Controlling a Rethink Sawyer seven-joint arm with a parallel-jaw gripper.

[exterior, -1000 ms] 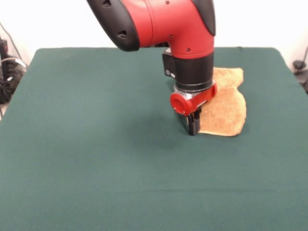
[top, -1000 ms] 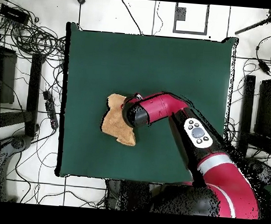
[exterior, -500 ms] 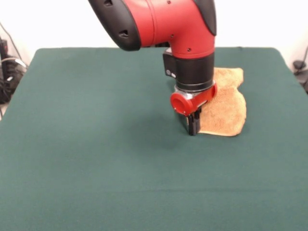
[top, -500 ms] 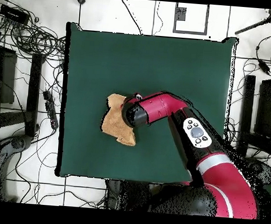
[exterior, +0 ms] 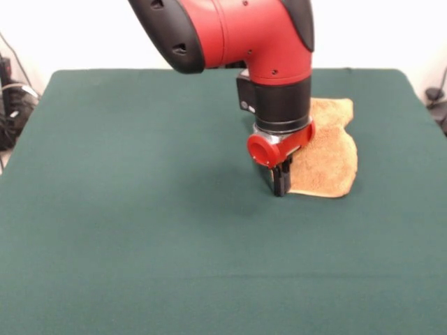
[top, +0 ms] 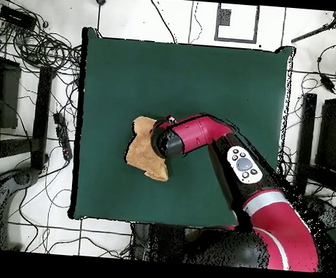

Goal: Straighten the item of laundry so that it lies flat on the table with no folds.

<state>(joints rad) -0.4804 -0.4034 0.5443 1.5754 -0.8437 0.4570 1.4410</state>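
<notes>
The item of laundry [exterior: 328, 157], a golden-orange towel, lies rumpled and folded over itself on the right half of the green table [exterior: 140, 223]. My gripper [exterior: 281, 185] stands upright at the towel's near left corner, tips down at the table top, fingers together on the towel's edge. In the overhead view the towel [top: 141, 154] sits left of the table's [top: 205, 75] middle. There the arm's wrist [top: 167, 140] covers its right edge and hides the gripper.
The red and black arm [exterior: 237, 35] reaches down over the table's far middle. Cables and stands [top: 40, 55] crowd the floor around the table. A dark object [exterior: 10, 105] sits beyond the table's left edge.
</notes>
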